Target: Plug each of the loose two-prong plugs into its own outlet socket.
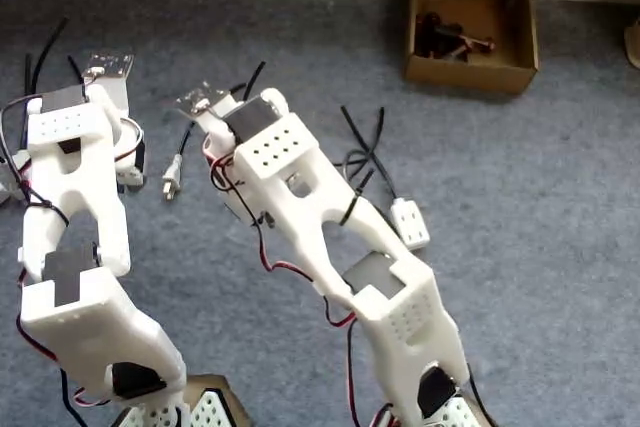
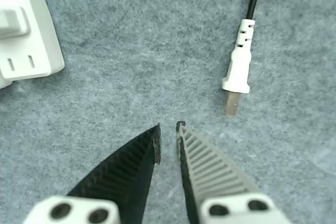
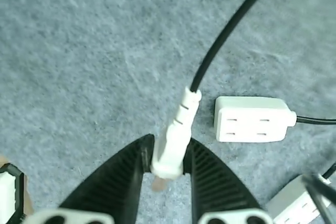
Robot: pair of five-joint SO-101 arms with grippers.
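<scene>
Right wrist view has the right gripper (image 3: 168, 148) closed on the body of a white plug (image 3: 176, 124), whose black cord (image 3: 236, 19) runs up and away over the grey table (image 3: 79, 51). The main danger, as I judge it, is the hold itself. The plug sits aslant between the jaws, and what little shows of its prongs seems to point back towards the wrist rather than towards any slot, so it may have to be turned before it can go in. A push at that slant could make it twist or slip in the grip. The stiff cord may also pull it off line. The nearest socket block (image 3: 252, 119) lies just beside the gripper, slots facing up, apart from the plug and not held by anything. It could slide away under a push. A second socket block (image 3: 299, 200) lies near the edge, close enough that the wrong one might be struck. In the left wrist view, the left gripper (image 2: 169, 128) holds nothing, its jaws only a slit apart. A loose plug (image 2: 239, 66) lies flat on the table just ahead of it and off to one side, prongs towards the gripper. With so narrow a gap, the jaws would likely knock it rather than take it.
</scene>
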